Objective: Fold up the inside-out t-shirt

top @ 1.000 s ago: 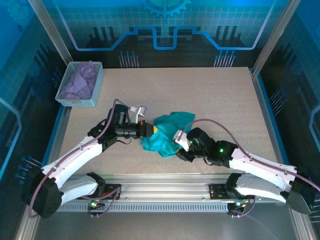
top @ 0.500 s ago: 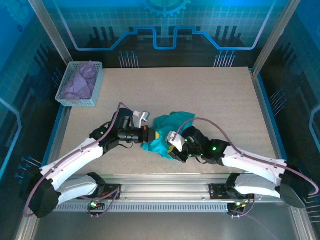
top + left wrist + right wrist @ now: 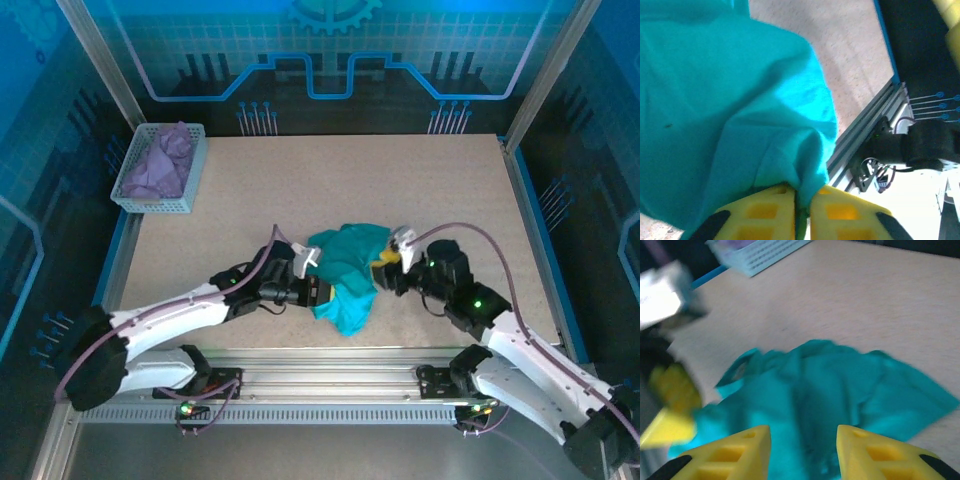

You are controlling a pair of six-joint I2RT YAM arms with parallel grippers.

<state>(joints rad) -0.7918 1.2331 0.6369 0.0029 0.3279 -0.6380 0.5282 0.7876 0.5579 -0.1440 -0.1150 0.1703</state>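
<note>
The teal-green t-shirt (image 3: 348, 268) lies crumpled on the table, a little in front of its middle. My left gripper (image 3: 322, 291) sits at the shirt's left side and is shut on a fold of the teal fabric (image 3: 765, 115); its yellow fingers (image 3: 765, 212) pinch the cloth between them. My right gripper (image 3: 385, 262) is at the shirt's right edge. In the right wrist view its yellow fingers (image 3: 737, 447) stand wide apart above the shirt (image 3: 840, 390), with nothing between them. The white neck tag is hidden.
A pale blue basket (image 3: 160, 170) holding a lavender-purple cloth (image 3: 158, 160) stands at the table's far left corner. The metal rail (image 3: 330, 360) runs along the near edge, close to the shirt. The tan tabletop (image 3: 400, 190) is bare behind the shirt.
The left gripper has slid right and nearer with the shirt's fold, dragging the cloth. The right arm has risen and shifted a little farther back along the shirt's right edge, fingers open.
</note>
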